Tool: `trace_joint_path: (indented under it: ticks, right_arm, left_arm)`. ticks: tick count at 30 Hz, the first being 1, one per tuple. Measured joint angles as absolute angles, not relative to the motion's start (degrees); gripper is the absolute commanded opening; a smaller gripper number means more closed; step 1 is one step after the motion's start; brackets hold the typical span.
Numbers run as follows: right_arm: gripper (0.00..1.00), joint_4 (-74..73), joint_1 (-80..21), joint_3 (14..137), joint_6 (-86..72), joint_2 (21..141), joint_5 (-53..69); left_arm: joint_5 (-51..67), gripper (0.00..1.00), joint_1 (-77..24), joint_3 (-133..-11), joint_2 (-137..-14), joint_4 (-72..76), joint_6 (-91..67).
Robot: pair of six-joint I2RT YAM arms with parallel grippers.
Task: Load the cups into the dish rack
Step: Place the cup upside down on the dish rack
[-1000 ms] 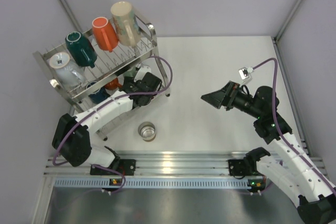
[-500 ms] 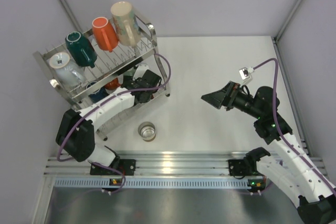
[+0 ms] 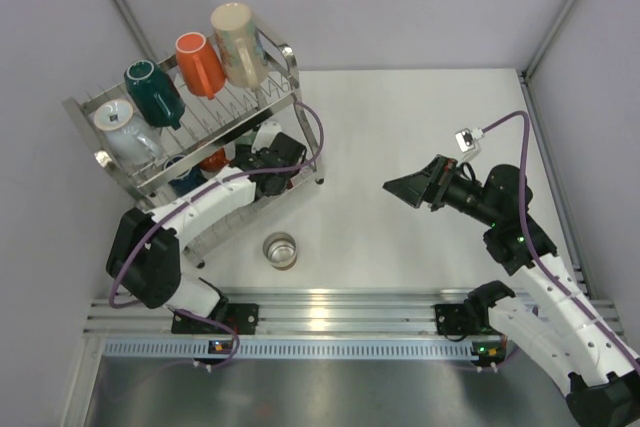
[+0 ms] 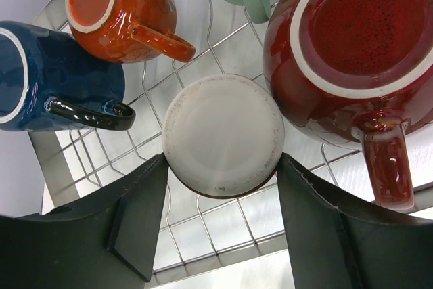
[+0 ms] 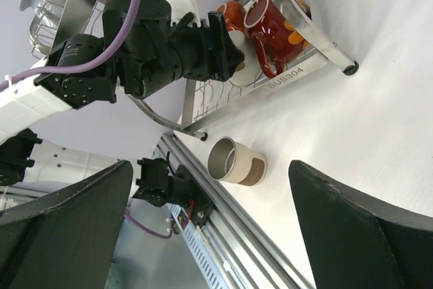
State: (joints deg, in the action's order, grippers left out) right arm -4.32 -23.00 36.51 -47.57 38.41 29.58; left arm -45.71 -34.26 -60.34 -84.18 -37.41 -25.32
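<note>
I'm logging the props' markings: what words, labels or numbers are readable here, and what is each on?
"SUS304": on the bottom rail of the dish rack, seen from the right wrist.
Dark print on the pale cup on the rack's top tier: too small to read.

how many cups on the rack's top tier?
4: pale blue cup at the left end, then dark teal cup, orange cup, tall beige cup at the right end. None seems hidden up there.
</note>
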Motion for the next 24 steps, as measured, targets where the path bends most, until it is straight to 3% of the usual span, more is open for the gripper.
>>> trace_joint_path:
  ticks: [10,24]
  right_arm:
    - [0.99,-4.3,-23.0,36.5,-47.6,38.4,29.6]
    - [0.99,-4.3,-23.0,36.4,-47.9,38.3,29.6]
  left_arm:
    - [-45.7,0.51,-33.8,-57.8,-80.4,-37.2,-26.7]
    - [-48.2,0.53,-33.0,-53.6,-75.8,-36.4,-31.3]
